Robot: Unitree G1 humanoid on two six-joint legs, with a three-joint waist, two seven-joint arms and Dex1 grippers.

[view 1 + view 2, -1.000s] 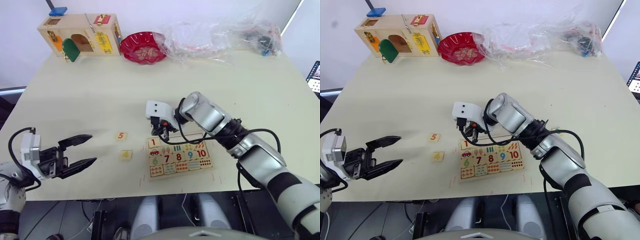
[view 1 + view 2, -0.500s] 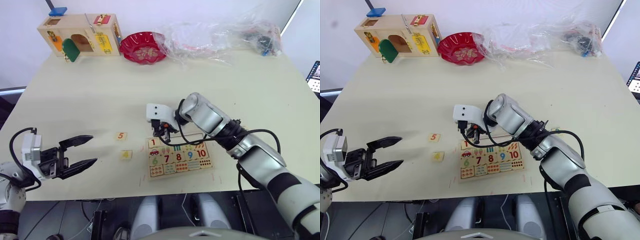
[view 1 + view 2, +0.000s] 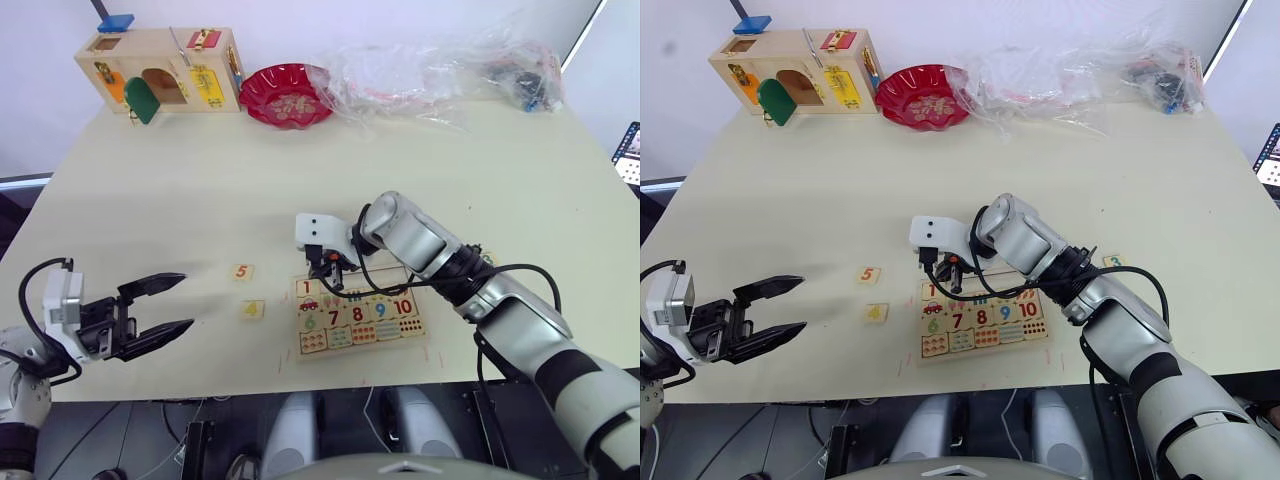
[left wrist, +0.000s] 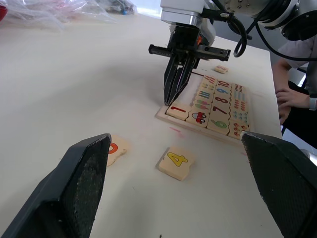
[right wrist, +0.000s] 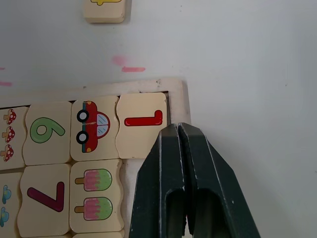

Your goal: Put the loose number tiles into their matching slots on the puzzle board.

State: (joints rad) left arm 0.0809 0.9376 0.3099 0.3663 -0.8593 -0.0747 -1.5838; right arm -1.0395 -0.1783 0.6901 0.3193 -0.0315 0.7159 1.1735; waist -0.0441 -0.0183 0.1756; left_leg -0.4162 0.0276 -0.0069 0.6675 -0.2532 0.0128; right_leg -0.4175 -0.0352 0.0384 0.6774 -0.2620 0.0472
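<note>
Big pale matte surface [image 3: 200,190], smooth. Flat pale-wood puzzle board [image 3: 362,316] w/ raised rim sits near its front edge, rows of square number, picture & dot tiles inside. Right hand [image 3: 326,268], two black fingers clenched together, empty, tips at the board's far-left corner, just at 12 o'clock of the seated "1" tile [image 5: 141,123]. Left hand [image 3: 150,312] hangs released, fingers wide apart, well off at 9 o'clock of the board. Loose "5" tile [image 3: 240,272] & "4" tile [image 3: 252,310] lie between. "3" tile [image 3: 1113,262] at 2 o'clock of board.
</note>
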